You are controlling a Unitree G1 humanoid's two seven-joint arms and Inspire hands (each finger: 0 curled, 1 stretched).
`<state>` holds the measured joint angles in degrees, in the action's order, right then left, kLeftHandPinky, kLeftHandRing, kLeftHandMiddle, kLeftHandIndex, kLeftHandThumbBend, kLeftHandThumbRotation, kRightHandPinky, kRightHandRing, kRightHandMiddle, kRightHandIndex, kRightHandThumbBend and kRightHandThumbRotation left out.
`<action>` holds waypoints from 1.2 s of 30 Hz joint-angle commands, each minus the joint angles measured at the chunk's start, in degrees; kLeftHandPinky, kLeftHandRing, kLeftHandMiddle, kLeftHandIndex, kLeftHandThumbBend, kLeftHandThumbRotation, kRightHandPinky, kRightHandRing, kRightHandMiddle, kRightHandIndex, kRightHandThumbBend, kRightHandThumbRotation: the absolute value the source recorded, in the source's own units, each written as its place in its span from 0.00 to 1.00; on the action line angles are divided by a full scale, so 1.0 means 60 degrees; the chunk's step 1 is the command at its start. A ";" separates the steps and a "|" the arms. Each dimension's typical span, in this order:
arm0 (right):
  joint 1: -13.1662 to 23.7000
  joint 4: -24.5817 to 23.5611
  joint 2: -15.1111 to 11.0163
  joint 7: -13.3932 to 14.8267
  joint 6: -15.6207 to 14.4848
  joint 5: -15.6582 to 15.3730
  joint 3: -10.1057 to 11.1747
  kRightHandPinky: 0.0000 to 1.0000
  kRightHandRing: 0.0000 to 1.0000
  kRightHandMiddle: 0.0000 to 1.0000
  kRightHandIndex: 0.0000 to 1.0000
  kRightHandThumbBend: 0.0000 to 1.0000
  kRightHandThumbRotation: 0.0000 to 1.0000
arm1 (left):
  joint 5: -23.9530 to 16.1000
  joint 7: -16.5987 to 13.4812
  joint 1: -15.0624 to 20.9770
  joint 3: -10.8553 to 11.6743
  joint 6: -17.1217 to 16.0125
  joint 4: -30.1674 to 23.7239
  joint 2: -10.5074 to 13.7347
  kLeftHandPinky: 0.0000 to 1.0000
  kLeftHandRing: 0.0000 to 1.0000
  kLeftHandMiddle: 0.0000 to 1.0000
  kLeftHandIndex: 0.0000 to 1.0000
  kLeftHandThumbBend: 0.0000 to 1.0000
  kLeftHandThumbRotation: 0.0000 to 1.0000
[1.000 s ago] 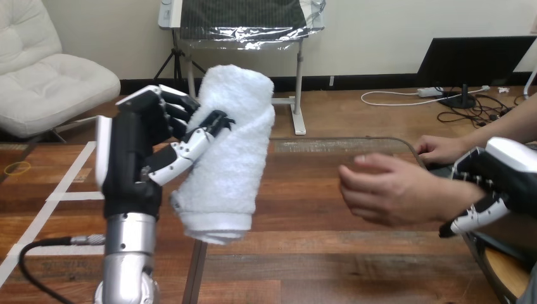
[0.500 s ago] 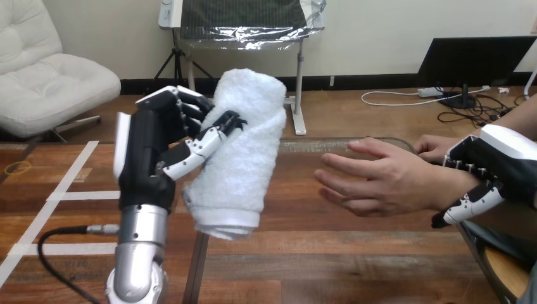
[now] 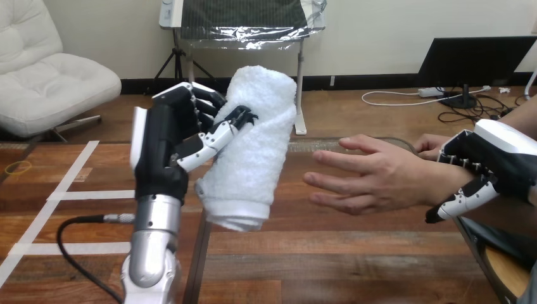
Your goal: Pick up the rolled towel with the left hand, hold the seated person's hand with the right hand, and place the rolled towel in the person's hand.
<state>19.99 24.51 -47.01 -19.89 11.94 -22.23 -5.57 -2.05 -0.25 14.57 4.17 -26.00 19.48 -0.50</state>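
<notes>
We carry the rolled towel (image 3: 250,152) nearly upright above the bench (image 3: 316,266), left of centre, with our left hand (image 3: 171,142) curled round its upper half from the left. It looks soft, light and squashy. Its nap should resist slipping, but the roll could loosen, so a grip round the middle suits it. To the right, apart from it, the person's hand (image 3: 373,180) stretches open toward it, and our right hand (image 3: 491,168) wraps the wrist.

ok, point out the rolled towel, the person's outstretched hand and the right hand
rolled towel (image 3: 256,149): head view, middle of the roll
person's outstretched hand (image 3: 386,177): head view, hand's middle
right hand (image 3: 503,155): head view, its back shell
</notes>
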 commanded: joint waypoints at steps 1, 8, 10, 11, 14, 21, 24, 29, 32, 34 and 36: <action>0.0812 -0.0445 0.0330 0.0021 -0.0220 0.0254 0.0194 0.29 0.32 0.37 0.37 0.90 0.16 | 0.0151 -0.0117 0.1174 0.0005 -0.0675 0.0754 -0.0105 0.21 0.27 0.33 0.37 0.49 0.00; 0.0852 -0.0651 0.0417 -0.0079 -0.0382 0.0173 0.0117 0.30 0.33 0.37 0.37 0.89 0.17 | 0.0413 -0.0131 0.1820 0.0153 -0.1469 0.2154 -0.0288 0.24 0.28 0.34 0.38 0.48 0.00; 0.0868 -0.0656 0.0433 -0.0061 -0.0361 0.0139 0.0098 0.31 0.33 0.37 0.38 0.90 0.18 | 0.0487 -0.0105 0.1987 0.0188 -0.1773 0.2524 -0.0315 0.24 0.29 0.35 0.38 0.48 0.00; 0.0880 -0.0689 0.0471 -0.0078 -0.0431 0.0150 0.0098 0.31 0.33 0.37 0.38 0.90 0.18 | 0.0512 -0.0138 0.2124 0.0222 -0.1916 0.2835 -0.0339 0.24 0.29 0.35 0.39 0.48 0.00; 0.0905 -0.0744 0.0539 -0.0089 -0.0526 0.0150 0.0087 0.31 0.33 0.37 0.38 0.90 0.18 | 0.0584 -0.0197 0.2396 0.0282 -0.2105 0.3377 -0.0408 0.25 0.30 0.36 0.39 0.49 0.00; 0.0933 -0.0738 0.0653 0.0022 -0.0314 0.0151 0.0066 0.31 0.32 0.37 0.37 0.90 0.18 | 0.0614 -0.0301 0.2956 0.0368 -0.2556 0.4459 -0.0551 0.27 0.31 0.37 0.40 0.48 0.00; 0.0957 -0.0721 0.0703 0.0009 -0.0317 0.0155 0.0066 0.30 0.32 0.36 0.37 0.90 0.18 | 0.0659 -0.0324 0.3136 0.0387 -0.2698 0.4808 -0.0638 0.27 0.31 0.37 0.41 0.49 0.00; 0.0987 -0.0787 0.0773 0.0009 -0.0382 0.0126 0.0049 0.31 0.32 0.36 0.36 0.91 0.19 | 0.0729 -0.0390 0.3407 0.0418 -0.2862 0.5363 -0.0791 0.27 0.31 0.38 0.42 0.50 0.00; 0.1007 -0.0801 0.0799 0.0014 -0.0395 0.0114 0.0032 0.31 0.32 0.36 0.36 0.91 0.20 | 0.0706 -0.0509 0.3547 0.0398 -0.3065 0.5682 -0.0883 0.26 0.30 0.37 0.42 0.51 0.00; 0.1020 -0.0764 0.0805 0.0056 -0.0328 0.0093 0.0017 0.31 0.32 0.36 0.36 0.92 0.20 | 0.0728 -0.0550 0.3606 0.0392 -0.3109 0.5827 -0.0940 0.26 0.31 0.38 0.42 0.52 0.00; 0.1027 -0.0822 0.0836 0.0044 -0.0428 0.0079 0.0009 0.31 0.32 0.36 0.36 0.92 0.20 | 0.0479 -0.0903 0.3672 0.0301 -0.3149 0.5989 -0.0974 0.26 0.31 0.38 0.42 0.53 0.00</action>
<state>21.40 20.04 -44.62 -21.18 10.73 -22.43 -6.23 1.66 -3.15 27.46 5.71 -40.61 53.11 -4.77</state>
